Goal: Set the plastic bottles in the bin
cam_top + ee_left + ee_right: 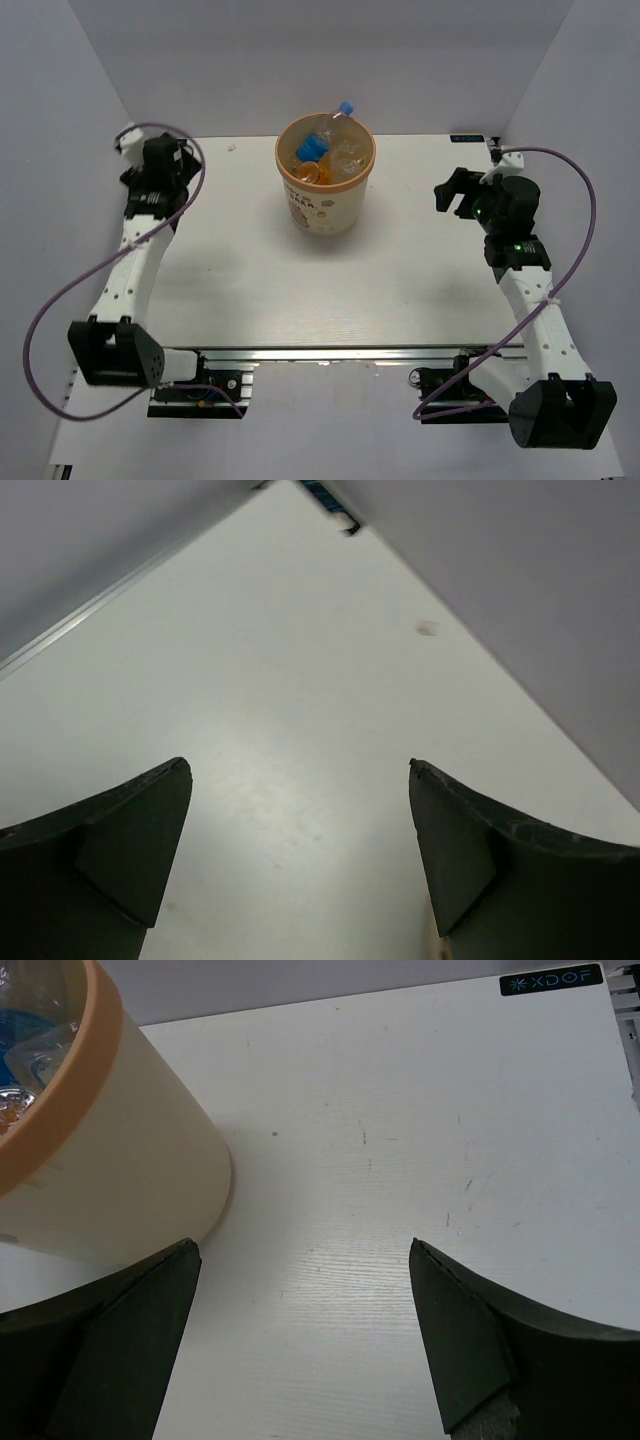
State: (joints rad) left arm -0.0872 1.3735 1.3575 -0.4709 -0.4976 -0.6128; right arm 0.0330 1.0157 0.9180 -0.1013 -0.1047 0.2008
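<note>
The bin [324, 208], a tan paper bucket with an orange rim, stands at the back middle of the table. Several plastic bottles [322, 156] lie inside it, some with orange liquid and blue caps; one clear bottle with a blue cap [345, 108] sticks up over the far rim. My left gripper [183, 156] is open and empty at the far left, well clear of the bin; its wrist view [300, 775] shows mostly bare table and walls. My right gripper [452, 192] is open and empty at the right; in its wrist view [305, 1255] the bin [120, 1170] is at the upper left.
White walls enclose the table on three sides. A small dark label [551, 980] sits at the table's far right corner. Purple cables loop from both arms.
</note>
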